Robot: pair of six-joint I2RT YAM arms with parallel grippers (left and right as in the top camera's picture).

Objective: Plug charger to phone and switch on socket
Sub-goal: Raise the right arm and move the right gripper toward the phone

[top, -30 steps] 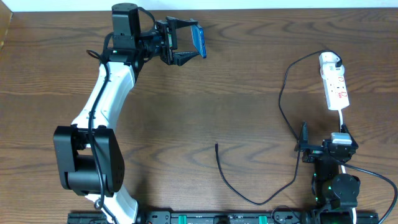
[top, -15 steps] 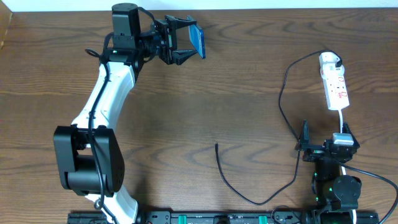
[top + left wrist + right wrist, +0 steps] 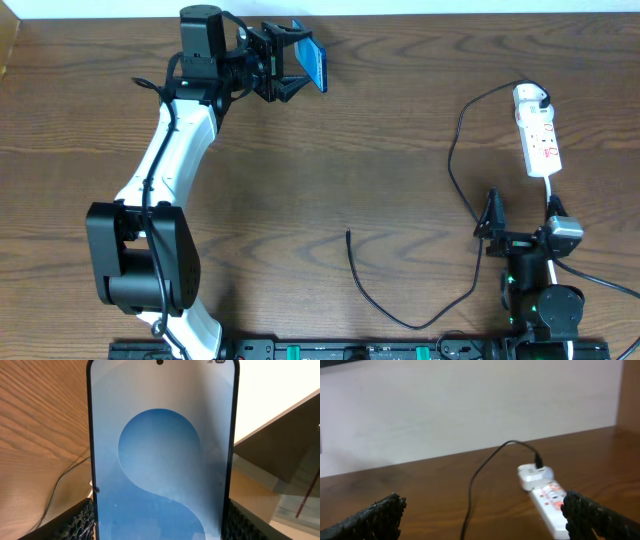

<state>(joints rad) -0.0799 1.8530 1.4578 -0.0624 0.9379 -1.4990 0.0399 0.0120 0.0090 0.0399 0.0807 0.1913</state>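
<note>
As I judge it, the step in hand is to bring the phone and the plug tip of the charger together. The switch of the socket comes after.

To do this well, the right fingers (image 3: pixel 600 515) should take the cable just behind the tip, not at its loose middle, so that the tip does not swing. The phone (image 3: pixel 160 460) should be kept steady, and its port should meet the tip in one straight line. A push at an angle could bend the plug.

The left fingers (image 3: pixel 82 521) are closed on the two long sides of the phone. They hold it lifted above the table (image 3: pixel 300 180), close to the far edge and a little left of its middle. The lower end of the phone is out of view, so I cannot tell whether the port is free.

The right fingers are spread wide and hold nothing. They are at the right side, about midway between the near and far edges, and point toward the socket (image 3: pixel 540 140), which lies along the right edge, apart from them. The charger (image 3: pixel 450 155) starts at the far end of the socket and passes just beside the right fingers. It then bends along the near edge and ends with its tip near the middle of the table, well apart from both pairs of fingers.
</note>
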